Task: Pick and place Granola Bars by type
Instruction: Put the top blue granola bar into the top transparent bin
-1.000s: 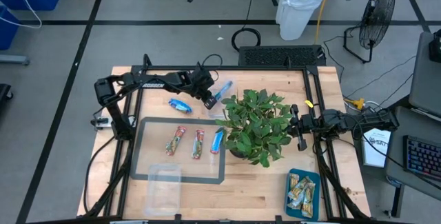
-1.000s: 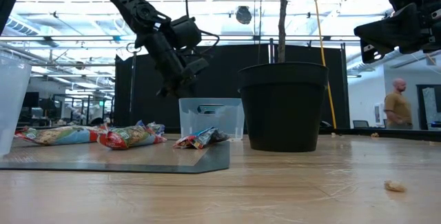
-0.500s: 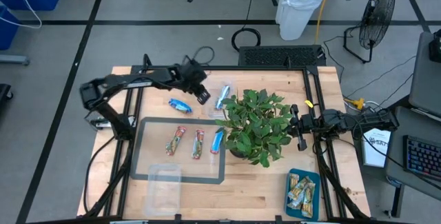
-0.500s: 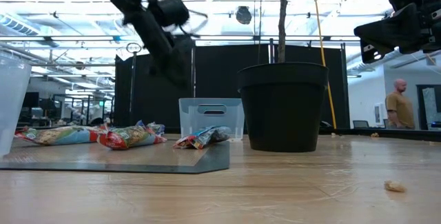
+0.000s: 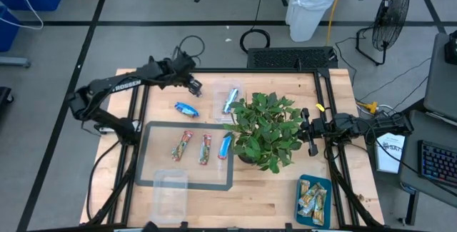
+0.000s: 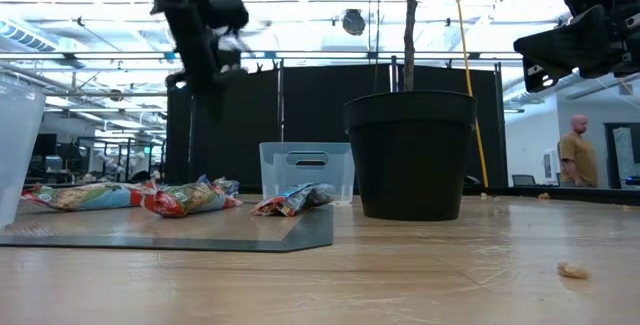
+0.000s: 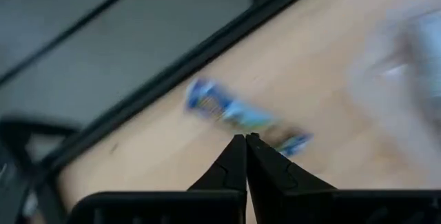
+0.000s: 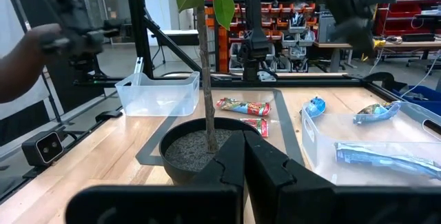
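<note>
We record the left gripper (image 5: 195, 86) with its fingers (image 7: 234, 156) pressed together on nothing, raised above the far left part of the tabletop (image 5: 271, 189), beyond a loose blue bar (image 5: 187, 108) that lies on the bare wood; the left wrist view looks down on another bar (image 7: 238, 116) just past the fingertips. In the low view this gripper (image 6: 205, 73) hangs high over the mat. We record the right gripper (image 5: 305, 129) with fingers (image 8: 231, 158) likewise closed and empty, held at the right edge of the plant (image 5: 265, 128), above its pot (image 8: 203, 148). On the mat (image 5: 153, 175), left of the plant, we count three bars in a row: a red one (image 5: 182, 146), a second red one (image 5: 206, 148) beside it, and a blue one (image 5: 226, 145) nearest the plant. One blue bar (image 5: 230, 100) lies in a clear tub (image 5: 238, 89) at the far side of the tabletop, just beyond the leaves; the right wrist view shows that tub (image 8: 317, 145) with a blue bar (image 8: 386, 158) in it. A second clear tub (image 5: 169, 189) sits on the near edge of the mat. A teal tray (image 5: 314, 182) at the near right corner holds green bars (image 5: 312, 198). A person (image 6: 576, 155) stands in the room behind.
</note>
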Controlling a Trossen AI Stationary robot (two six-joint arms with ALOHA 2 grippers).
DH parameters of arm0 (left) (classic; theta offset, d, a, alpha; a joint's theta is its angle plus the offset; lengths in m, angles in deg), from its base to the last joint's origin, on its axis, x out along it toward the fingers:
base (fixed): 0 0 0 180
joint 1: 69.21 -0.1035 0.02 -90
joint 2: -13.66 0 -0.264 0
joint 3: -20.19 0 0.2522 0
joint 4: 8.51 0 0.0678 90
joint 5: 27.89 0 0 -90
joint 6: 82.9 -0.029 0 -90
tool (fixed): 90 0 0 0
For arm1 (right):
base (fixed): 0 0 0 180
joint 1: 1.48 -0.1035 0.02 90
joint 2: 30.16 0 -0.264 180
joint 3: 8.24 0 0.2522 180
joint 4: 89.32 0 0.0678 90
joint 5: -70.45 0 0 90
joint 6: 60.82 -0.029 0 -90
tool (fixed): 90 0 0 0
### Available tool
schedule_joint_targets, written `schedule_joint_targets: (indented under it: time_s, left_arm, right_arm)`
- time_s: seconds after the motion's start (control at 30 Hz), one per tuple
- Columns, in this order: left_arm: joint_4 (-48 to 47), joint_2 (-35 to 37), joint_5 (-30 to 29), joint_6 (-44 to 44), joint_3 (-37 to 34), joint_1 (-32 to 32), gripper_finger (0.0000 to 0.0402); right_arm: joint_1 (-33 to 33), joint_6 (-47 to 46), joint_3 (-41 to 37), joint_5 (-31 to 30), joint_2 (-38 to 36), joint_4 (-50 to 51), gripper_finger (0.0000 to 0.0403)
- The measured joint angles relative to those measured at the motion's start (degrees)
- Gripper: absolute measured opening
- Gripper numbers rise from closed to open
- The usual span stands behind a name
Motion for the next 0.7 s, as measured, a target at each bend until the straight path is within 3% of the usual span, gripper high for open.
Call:
schedule_joint_targets:
  time_s: [0.1,0.3,0.37,0.53,0.7]
  left_arm:
    - [-1.16,-1.45,0.53,1.27,-1.04,-4.75,0.0030]
    - [4.89,-5.91,15.56,1.14,-4.78,-13.24,0.0122]
    - [6.78,-7.65,18.21,1.00,-5.90,-15.40,0.0155]
    - [10.89,-9.78,18.24,0.28,-6.91,-17.55,0.0215]
    - [14.31,-9.26,19.21,0.89,-6.85,-17.56,0.0238]
  right_arm:
    - [0.02,0.02,0.00,0.00,0.00,0.00,0.0000]
    - [0.02,0.00,0.00,0.02,0.00,0.00,0.0000]
    - [0.02,0.00,0.02,0.02,0.00,0.00,0.0000]
    - [0.00,0.00,0.02,0.02,0.00,0.00,0.0000]
    - [0.00,0.01,0.00,0.01,0.00,0.00,0.0000]
